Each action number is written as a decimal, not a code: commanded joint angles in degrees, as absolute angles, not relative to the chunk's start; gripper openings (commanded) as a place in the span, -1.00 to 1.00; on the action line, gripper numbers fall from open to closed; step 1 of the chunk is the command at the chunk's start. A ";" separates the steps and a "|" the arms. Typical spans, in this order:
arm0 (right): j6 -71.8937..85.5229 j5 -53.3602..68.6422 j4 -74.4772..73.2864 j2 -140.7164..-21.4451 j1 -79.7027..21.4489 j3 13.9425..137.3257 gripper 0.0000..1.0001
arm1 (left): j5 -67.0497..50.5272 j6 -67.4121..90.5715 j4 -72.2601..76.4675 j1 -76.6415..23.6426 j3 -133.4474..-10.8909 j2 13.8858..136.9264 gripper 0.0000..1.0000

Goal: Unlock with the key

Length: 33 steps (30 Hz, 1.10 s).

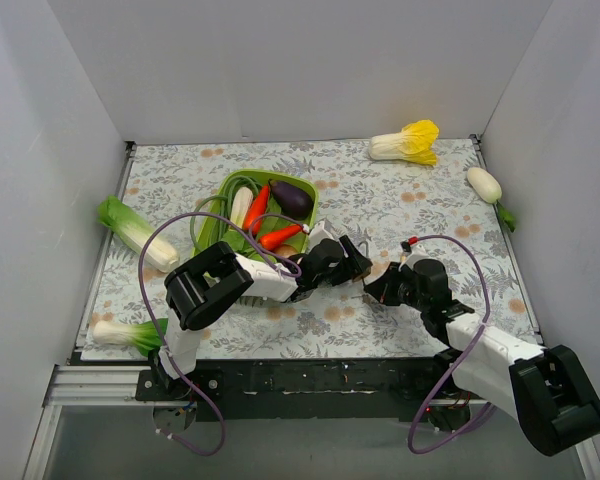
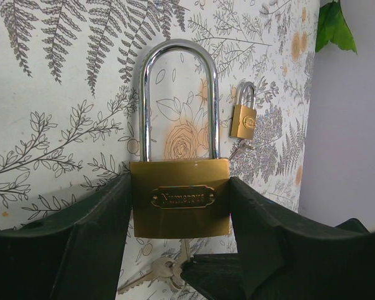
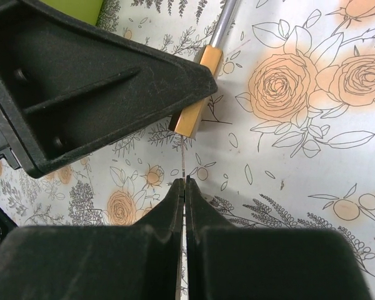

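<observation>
My left gripper (image 2: 180,182) is shut on the body of the brass padlock (image 2: 180,206), one finger on each side; its silver shackle stands closed above. The key (image 2: 185,245), thin and silvery, sticks into the bottom of the padlock. In the right wrist view my right gripper (image 3: 184,182) is shut on the key's blade (image 3: 183,164), just below the padlock's base (image 3: 192,120). Spare keys (image 2: 147,276) hang from the same ring. From above, the left gripper (image 1: 345,262) and the right gripper (image 1: 376,285) meet at mid-table; the padlock is hidden between them.
A smaller brass padlock (image 2: 244,120) lies on the floral cloth beyond. A green basket (image 1: 302,184) of vegetables stands just behind the left arm. A cabbage (image 1: 405,142), a white radish (image 1: 485,185) and leafy greens (image 1: 130,230) lie near the walls.
</observation>
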<state>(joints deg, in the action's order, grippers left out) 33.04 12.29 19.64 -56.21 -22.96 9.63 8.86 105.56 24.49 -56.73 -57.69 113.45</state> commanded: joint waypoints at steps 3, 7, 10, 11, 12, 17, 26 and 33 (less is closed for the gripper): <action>32.35 9.23 29.17 -58.79 -22.76 12.39 -0.97 | 7.21 106.35 25.31 -58.01 -57.04 111.45 -1.00; 32.26 10.19 31.64 -60.03 -22.76 12.13 -0.97 | 7.29 106.79 25.22 -58.09 -56.69 111.27 -1.00; 32.26 10.46 33.22 -60.56 -22.76 12.04 -0.97 | 7.29 107.05 25.31 -58.18 -56.34 111.27 -1.00; 32.26 10.46 33.57 -60.82 -22.76 12.13 -0.97 | 7.21 106.96 25.31 -58.18 -56.25 111.27 -1.00; 32.17 10.46 33.75 -60.91 -22.76 12.22 -0.97 | 7.21 107.05 25.23 -58.36 -56.08 111.27 -1.00; 31.91 10.11 34.10 -62.05 -22.76 13.09 -0.97 | 7.64 107.05 25.23 -58.62 -55.90 111.18 -1.00; 31.11 9.40 35.33 -63.72 -22.76 13.71 -0.97 | 6.86 108.10 25.93 -58.62 -54.14 110.66 -1.00; 31.20 9.05 35.51 -64.69 -22.68 14.85 -0.97 | 7.29 108.28 25.49 -59.06 -53.26 110.04 -1.00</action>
